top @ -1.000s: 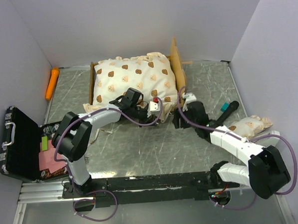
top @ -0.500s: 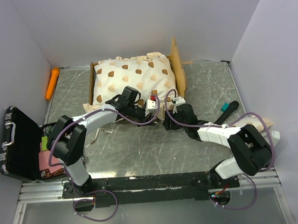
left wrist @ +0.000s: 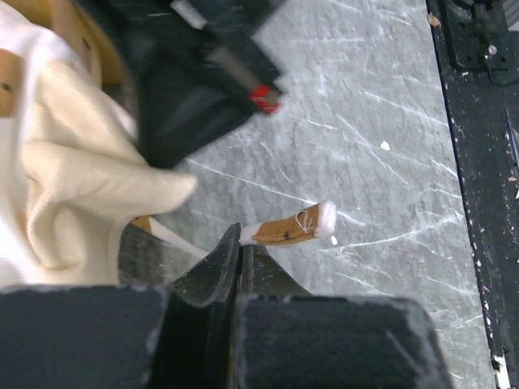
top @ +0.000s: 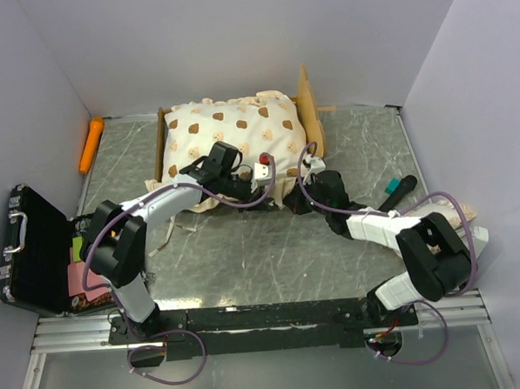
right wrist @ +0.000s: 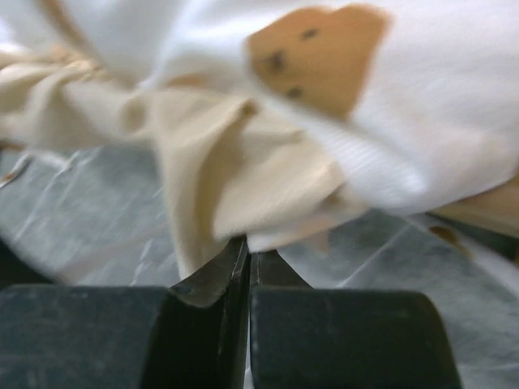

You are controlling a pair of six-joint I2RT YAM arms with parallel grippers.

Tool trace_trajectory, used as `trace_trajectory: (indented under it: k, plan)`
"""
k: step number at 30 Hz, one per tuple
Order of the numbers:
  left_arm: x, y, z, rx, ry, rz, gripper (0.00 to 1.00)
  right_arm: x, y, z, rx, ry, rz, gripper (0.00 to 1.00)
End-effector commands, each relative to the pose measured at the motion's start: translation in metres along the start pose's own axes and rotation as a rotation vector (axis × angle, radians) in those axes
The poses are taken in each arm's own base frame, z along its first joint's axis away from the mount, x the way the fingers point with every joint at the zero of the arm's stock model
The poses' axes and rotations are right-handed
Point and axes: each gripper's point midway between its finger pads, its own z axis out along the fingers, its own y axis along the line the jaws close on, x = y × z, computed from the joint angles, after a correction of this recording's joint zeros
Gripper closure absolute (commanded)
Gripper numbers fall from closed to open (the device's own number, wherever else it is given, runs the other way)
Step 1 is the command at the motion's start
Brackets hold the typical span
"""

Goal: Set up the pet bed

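Pet bed [top: 310, 113] stood at far centre of table [top: 272, 263]. Mattress [top: 235, 130] lay in frame, ruffle [right wrist: 203, 186] overhanging near edge. Right gripper [right wrist: 246, 251] had advanced to ruffle; fingers went from spread to pressed together on its edge. Left gripper [left wrist: 240, 243] stayed pressed together, fabric tab [left wrist: 288, 227] at tips, hold on it unclear. Judgement: mattress ready for straightening.

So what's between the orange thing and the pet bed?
Nothing: bare table between orange thing and pet bed, in the top view.
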Motion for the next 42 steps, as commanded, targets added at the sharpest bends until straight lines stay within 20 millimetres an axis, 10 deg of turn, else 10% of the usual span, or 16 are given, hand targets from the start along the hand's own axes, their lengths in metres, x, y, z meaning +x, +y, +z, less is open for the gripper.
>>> trace_trajectory:
  k: [1,13,21,30,38,42]
  plan:
    - [-0.036,0.002,-0.02,-0.005,-0.072,0.038,0.99,-0.032,0.064,-0.023,-0.224,0.007,-0.003,1.0]
    - [-0.037,0.029,-0.039,-0.101,-0.055,0.058,0.99,-0.063,0.133,-0.072,-0.543,0.022,0.161,1.0]
    - [-0.033,0.03,-0.04,-0.109,-0.037,0.076,0.99,-0.065,0.097,-0.097,-0.551,-0.059,0.356,1.0]
    - [-0.036,0.031,-0.038,-0.1,-0.048,0.071,0.99,-0.014,0.003,-0.089,-0.041,0.011,0.291,1.0]
    - [-0.03,0.017,-0.023,-0.033,-0.045,0.051,0.99,0.005,-0.09,-0.093,0.375,-0.044,0.242,0.75]
    - [-0.035,0.01,-0.018,-0.014,-0.05,0.059,0.99,0.0,-0.104,-0.094,0.392,-0.04,0.293,0.52]
